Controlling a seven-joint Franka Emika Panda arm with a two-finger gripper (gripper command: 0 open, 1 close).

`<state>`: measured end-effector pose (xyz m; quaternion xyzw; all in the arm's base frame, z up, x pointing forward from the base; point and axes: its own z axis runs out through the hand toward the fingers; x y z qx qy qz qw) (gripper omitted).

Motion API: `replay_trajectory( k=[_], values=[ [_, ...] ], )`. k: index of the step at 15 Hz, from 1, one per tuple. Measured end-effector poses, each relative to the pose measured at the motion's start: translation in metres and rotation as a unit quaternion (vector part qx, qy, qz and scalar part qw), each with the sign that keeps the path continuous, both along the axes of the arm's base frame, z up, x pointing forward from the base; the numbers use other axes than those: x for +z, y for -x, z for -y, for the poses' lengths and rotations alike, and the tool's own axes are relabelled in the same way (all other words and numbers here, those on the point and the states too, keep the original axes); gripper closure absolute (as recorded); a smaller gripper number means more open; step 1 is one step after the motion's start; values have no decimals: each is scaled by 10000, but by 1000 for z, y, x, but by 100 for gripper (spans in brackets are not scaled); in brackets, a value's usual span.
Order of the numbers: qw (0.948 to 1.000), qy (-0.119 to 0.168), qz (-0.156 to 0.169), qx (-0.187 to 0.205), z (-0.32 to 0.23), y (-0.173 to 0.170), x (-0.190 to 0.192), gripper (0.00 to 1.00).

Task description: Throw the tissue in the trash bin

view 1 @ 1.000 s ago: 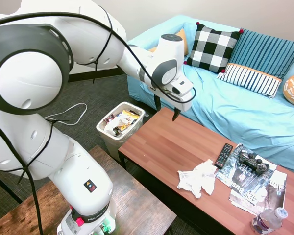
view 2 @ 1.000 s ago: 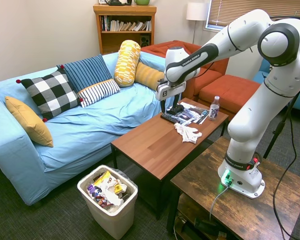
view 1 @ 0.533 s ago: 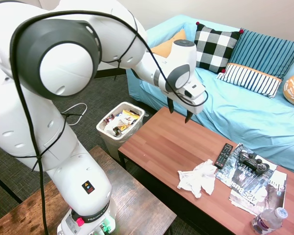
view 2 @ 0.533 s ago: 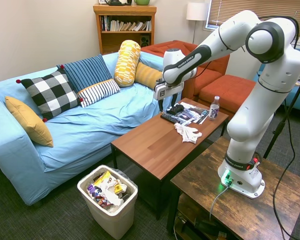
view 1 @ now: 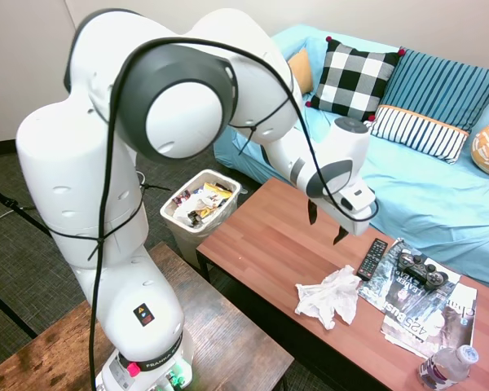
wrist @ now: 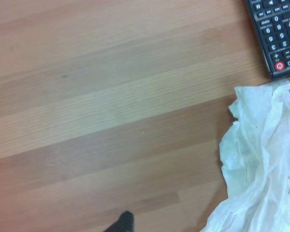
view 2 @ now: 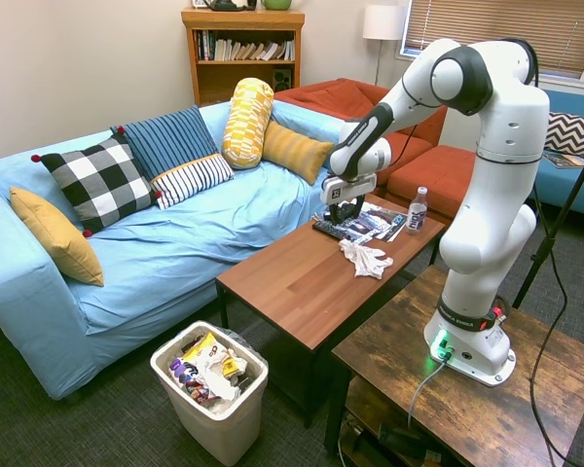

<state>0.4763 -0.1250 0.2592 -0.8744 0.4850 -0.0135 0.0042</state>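
Open gripper (view 1: 325, 227) hovering over the coffee table (view 1: 269, 244), with the tissue (view 1: 328, 296) lying loose below it.

In the first exterior view the gripper's 2 dark fingers are spread apart and hold nothing; they hang above bare wood, and the crumpled white tissue rests on the tabletop at about 6 o'clock from them, near the table's front edge, apart from the fingers. The black remote (view 1: 372, 258) lies just beside the tissue at its 1 o'clock, with a game controller (view 1: 420, 269) on magazines (view 1: 428, 309) further along at 3 o'clock. The trash bin (view 1: 200, 208), full of wrappers, stands on the carpet off the table's end, at about 9 o'clock from the gripper and well apart from the tissue. The wrist view shows the tissue (wrist: 261, 164) just beside the remote (wrist: 275, 34).
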Motion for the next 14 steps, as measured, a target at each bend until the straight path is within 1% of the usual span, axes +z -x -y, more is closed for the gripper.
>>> replay_trajectory(
  k=[2, 6, 11, 14],
  values=[
    [9999, -143, -47, -13, 13, 2, -23, 0],
    [9995, -219, -141, -183, 46, 0, -51, 0],
    [9982, -408, -314, -295, 69, -7, -92, 0],
    [9974, -499, -402, -339, 77, -11, -109, 0]
  ],
)
